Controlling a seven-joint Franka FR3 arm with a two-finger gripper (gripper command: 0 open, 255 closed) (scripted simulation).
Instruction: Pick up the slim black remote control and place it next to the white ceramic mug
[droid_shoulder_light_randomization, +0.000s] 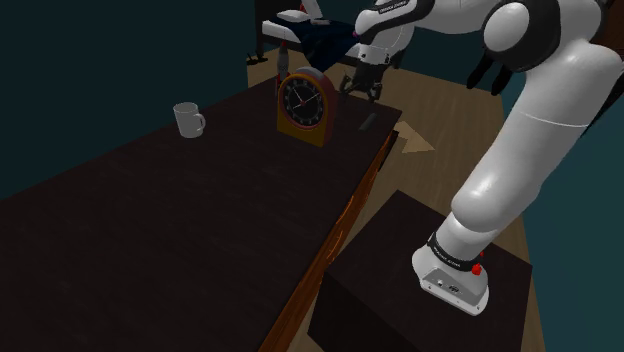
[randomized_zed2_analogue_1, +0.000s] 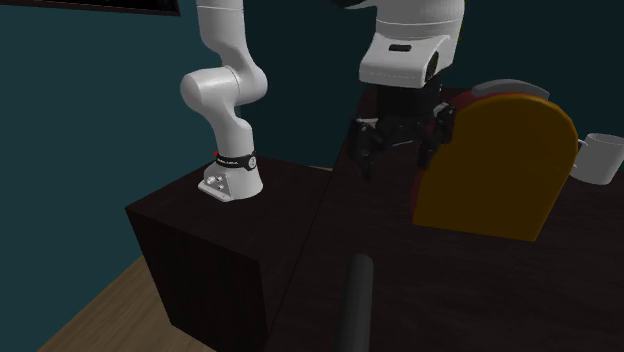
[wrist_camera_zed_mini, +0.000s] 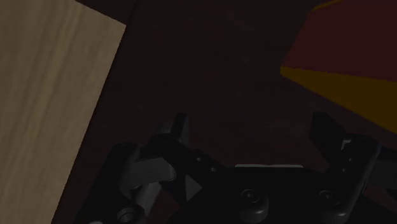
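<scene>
Two black fingers (wrist_camera_zed_mini: 180, 130) stand well apart with nothing between them, so we read the gripper (randomized_zed2_analogue_1: 396, 160) as released and empty. It hangs over the dark bench (droid_shoulder_light_randomization: 150, 240), just beside the arched clock (droid_shoulder_light_randomization: 305, 103), and we judge it is spread wide so that it can come down astride a narrow body. The slim dark remote (randomized_zed2_analogue_1: 354, 300) lies flat on the bench near the edge facing the stand (droid_shoulder_light_randomization: 390, 270), apart from the gripper. In the second exterior view it sits at about seven o'clock from the gripper. In the shoulder view it sits at about six o'clock from the gripper and four o'clock from the clock. Its long axis runs almost from twelve to six o'clock in the second exterior view, and from seven toward one o'clock in the shoulder view, which we take to be roughly along the bench edge. We cannot tell which end carries the buttons. The white mug (droid_shoulder_light_randomization: 188, 120) stands upright at about nine o'clock from the clock in the shoulder view, well apart from the remote, with the clock between them. We judge the pick not yet begun: the gripper must first shift over the remote, close across its short width, then carry it around the clock.
</scene>
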